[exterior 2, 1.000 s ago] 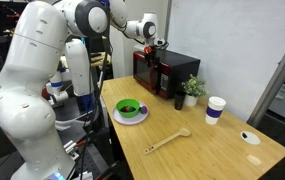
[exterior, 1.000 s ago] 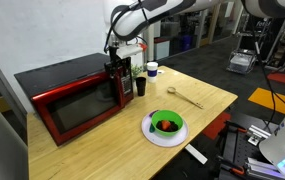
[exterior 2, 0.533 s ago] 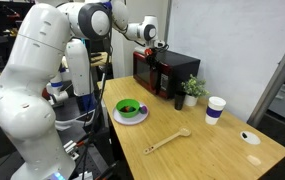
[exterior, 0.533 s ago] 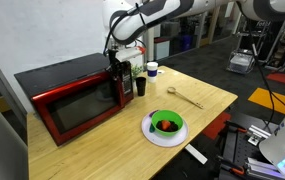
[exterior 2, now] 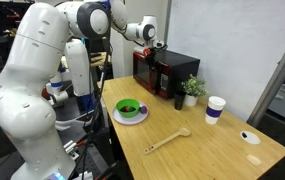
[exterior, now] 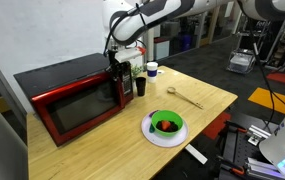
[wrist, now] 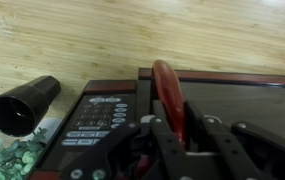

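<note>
Robotiq gripper (wrist: pixel 172 126) is clenched on the curved red plastic door handle (wrist: pixel 168 92) of the red-and-black microwave oven (exterior: pixel 70 96). In the wrist view the handle runs straight between the two dark fingers (wrist: pixel 152 138), both pressed against its sides. The handle sits at the seam between the door and the dark button panel (wrist: pixel 95 124).

In both exterior views the gripper (exterior: pixel 115 63) (exterior 2: pixel 150 46) hangs at the top front corner of the microwave (exterior 2: pixel 168 72), on the control-panel side, with the arm reaching in from above. Door looks shut, flush with the body.

The microwave stands at one end of the light wooden table (exterior: pixel 210 100). A black cylindrical cup (exterior: pixel 140 87) stands just beside its panel side, and it also shows in the wrist view (wrist: pixel 22 105). A small green potted plant (exterior 2: pixel 192 88) and a white paper cup with a dark blue band are near that. A green bowl (exterior: pixel 168 123) sits on a round white plate (exterior: pixel 154 137) towards the table's front edge. A wooden spoon (exterior: pixel 186 98) lies flat on the table, apart from the plate. All of these are well clear of the gripper.
</note>
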{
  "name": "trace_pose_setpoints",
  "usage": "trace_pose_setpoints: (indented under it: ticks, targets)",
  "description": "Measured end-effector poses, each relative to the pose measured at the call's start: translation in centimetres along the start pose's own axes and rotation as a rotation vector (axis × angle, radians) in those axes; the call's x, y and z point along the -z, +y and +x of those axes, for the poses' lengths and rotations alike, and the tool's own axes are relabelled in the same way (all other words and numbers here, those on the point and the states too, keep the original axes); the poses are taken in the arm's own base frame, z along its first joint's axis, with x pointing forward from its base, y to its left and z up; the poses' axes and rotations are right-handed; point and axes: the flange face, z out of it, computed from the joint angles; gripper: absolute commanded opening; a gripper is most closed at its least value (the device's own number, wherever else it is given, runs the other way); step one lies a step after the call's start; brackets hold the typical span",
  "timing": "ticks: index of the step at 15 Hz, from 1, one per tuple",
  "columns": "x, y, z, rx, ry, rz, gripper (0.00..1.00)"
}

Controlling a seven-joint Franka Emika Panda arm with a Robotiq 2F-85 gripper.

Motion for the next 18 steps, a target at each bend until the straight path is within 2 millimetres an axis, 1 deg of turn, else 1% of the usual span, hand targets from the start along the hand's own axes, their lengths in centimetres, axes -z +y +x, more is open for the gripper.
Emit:
trace_pose_setpoints:
  ticks: [3,9,14,15,16,18]
  targets:
    - [0.2,-0.4,-1.2,-0.047,-0.004,-0.004,0.06]
    - [0.7,-1.6,-5.1,-0.147,-0.003,-0.004,0.06]
    - [1.1,-3.1,-8.4,-0.235,0.0,-0.003,0.06]
    - [1.2,-3.4,-9.0,-0.251,0.0,-0.003,0.51]
    - [1.3,-3.7,-9.6,-0.267,0.0,-0.002,0.52]
    - [1.0,-4.6,-10.6,-0.281,-0.004,0.001,0.64]
